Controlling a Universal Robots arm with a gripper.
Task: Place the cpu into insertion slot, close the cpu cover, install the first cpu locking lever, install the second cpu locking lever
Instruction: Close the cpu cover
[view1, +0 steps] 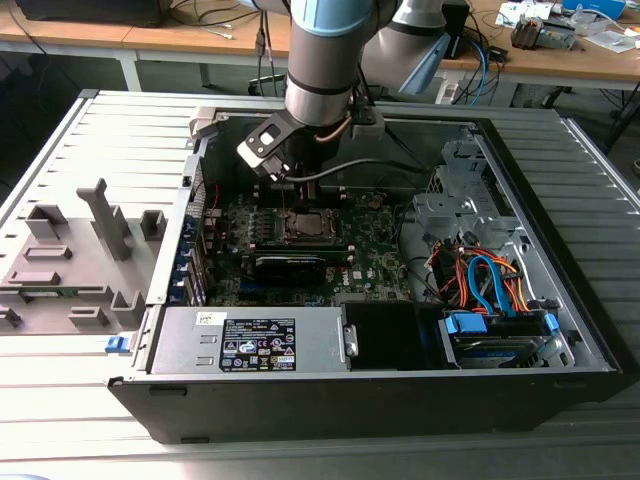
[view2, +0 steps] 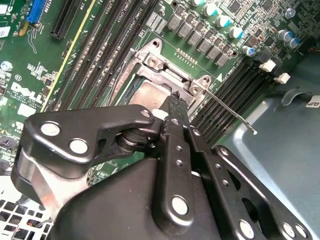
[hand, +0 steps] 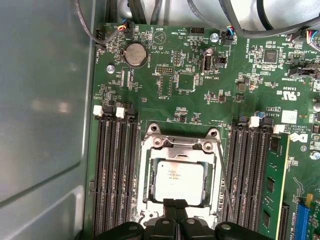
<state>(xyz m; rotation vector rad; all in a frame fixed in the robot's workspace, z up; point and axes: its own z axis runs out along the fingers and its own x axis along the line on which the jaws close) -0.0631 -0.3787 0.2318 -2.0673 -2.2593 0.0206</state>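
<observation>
The gripper (view2: 175, 103) has its two black fingers pressed together with nothing visible between them. Its tip rests at the end edge of the cpu cover (hand: 150, 172), which lies flat around the cpu (hand: 179, 182). The chip is seated in the insertion slot (view1: 305, 226), its dull silver top showing through the cover's window. Just beside the tip, touching or nearly so, is the pivot corner of a thin wire locking lever (view2: 231, 112). From there its long axis runs back alongside the fingers and slants away from the socket over the black memory slots (view2: 227, 90). Its hooked end is free, so I judge it unlatched. A second lever (hand: 224, 177) lies along the opposite side of the cover, toward the installed green memory module (hand: 276, 185), splayed slightly off the frame. In the exterior view the arm stands vertical over the far half of the green motherboard (view1: 375, 265), inside an open computer case (view1: 380, 395) lying on a ribbed grey table (view1: 50, 140). Room is tight: the green memory module sits just on the near side of the socket, and a drive cage (view1: 470, 215) and cables (view1: 490, 280) crowd the exterior view's right.
</observation>
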